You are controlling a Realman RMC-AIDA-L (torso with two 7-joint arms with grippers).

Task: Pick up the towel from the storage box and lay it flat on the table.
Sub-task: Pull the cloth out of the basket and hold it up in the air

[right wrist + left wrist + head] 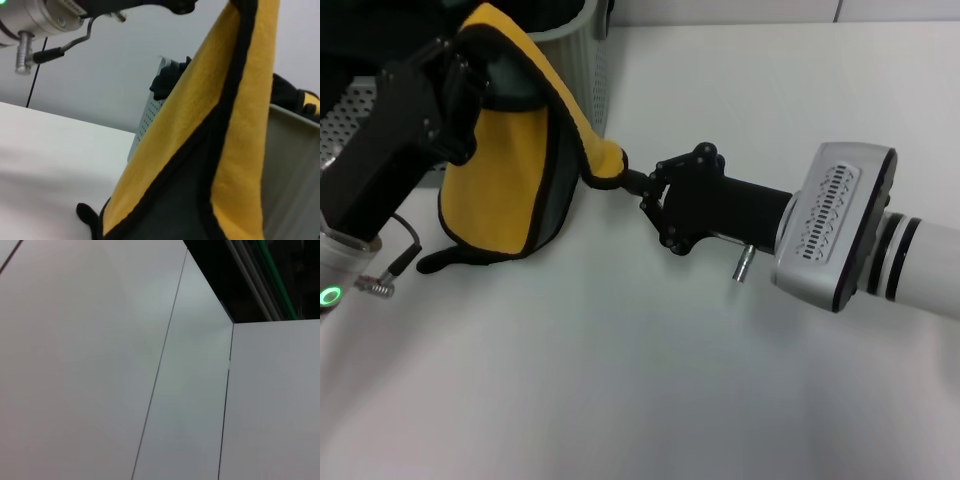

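The towel (510,170) hangs yellow side out, its dark green side showing in the fold and its lower black-trimmed edge resting on the white table (620,380). My left gripper (485,70) is shut on the towel's top and holds it up in front of the pale storage box (582,70). My right gripper (628,178) is shut on a yellow corner of the towel, pulling it out sideways. The right wrist view shows the towel (200,125) close up beside the box wall (292,170). The left wrist view shows white panels and a dark gap.
The box's perforated grey side shows at the far left behind my left arm. Black fabric (285,92) lies in the box. A cable (400,260) hangs from the left wrist near the table. Open tabletop lies in front and to the right.
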